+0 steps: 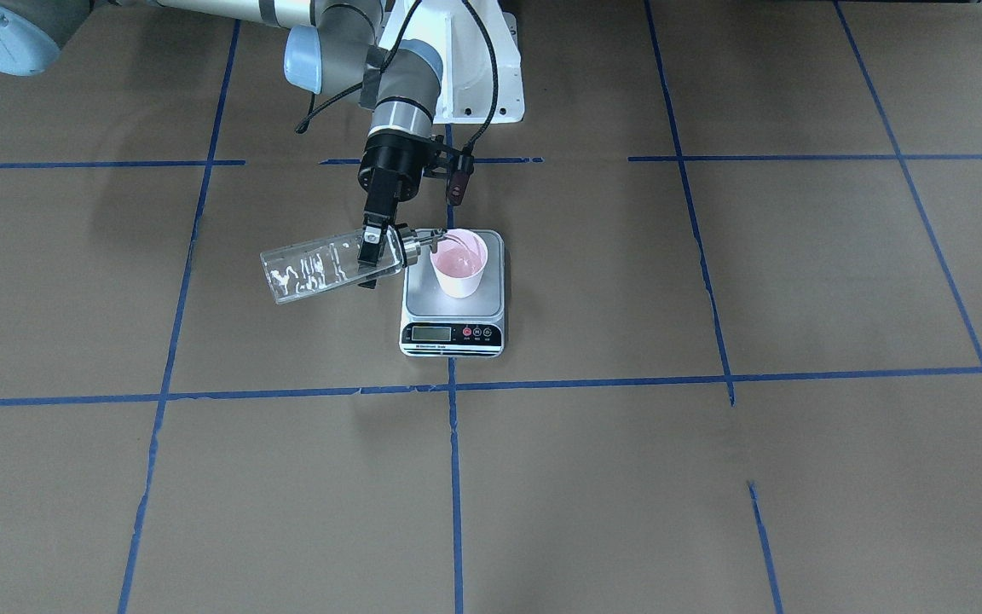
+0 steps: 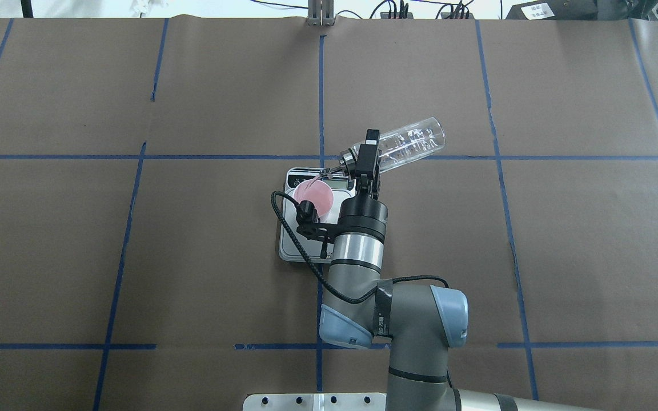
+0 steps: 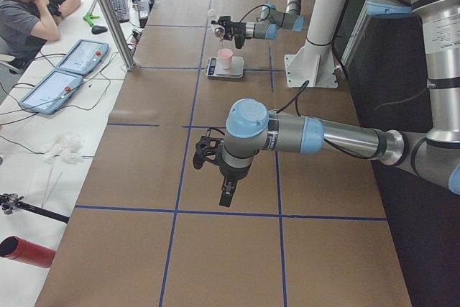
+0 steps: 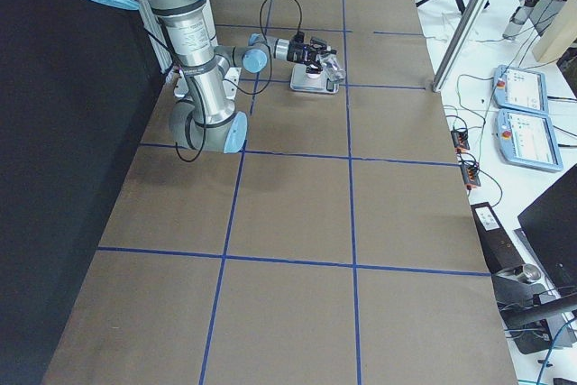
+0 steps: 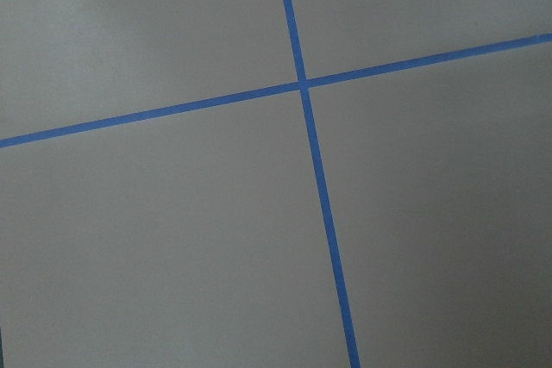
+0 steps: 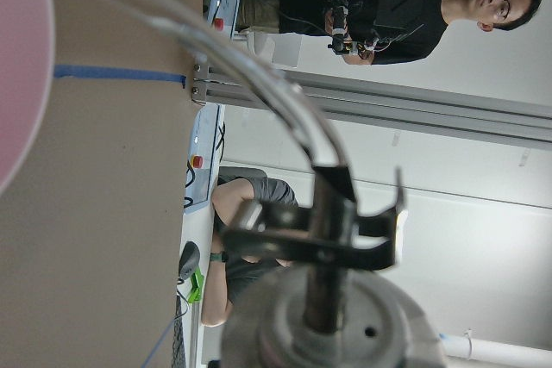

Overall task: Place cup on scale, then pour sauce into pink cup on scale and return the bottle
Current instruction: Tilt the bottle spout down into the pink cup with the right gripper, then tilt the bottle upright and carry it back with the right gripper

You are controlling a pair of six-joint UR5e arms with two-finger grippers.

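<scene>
Bottle (image 1: 329, 269) is lying almost level above the table with its spout end slightly lower, and the right gripper (image 1: 369, 256) is clamping it near the cap end, both fingers pressing on the glass. Working outward from the front-facing camera: the scale (image 1: 423, 298) is sitting nearest, black display strip forward, its digits too small for reading; the cup (image 1: 459, 264) is standing upright on the silver platform; the spout (image 1: 433, 241) is reaching over the cup's rim. Sauce is proving hard to separate from the clear glass, so flow cannot be confirmed. Overhead, the right arm's wrist is covering part of the platform. Only the right wrist view is showing the shiny metal cap (image 6: 323, 325) close up, blurred and cut off at the bottom edge. The left gripper (image 3: 226, 195) is hanging over brown paper, appearing in the left side view only; whether it is open cannot be told
</scene>
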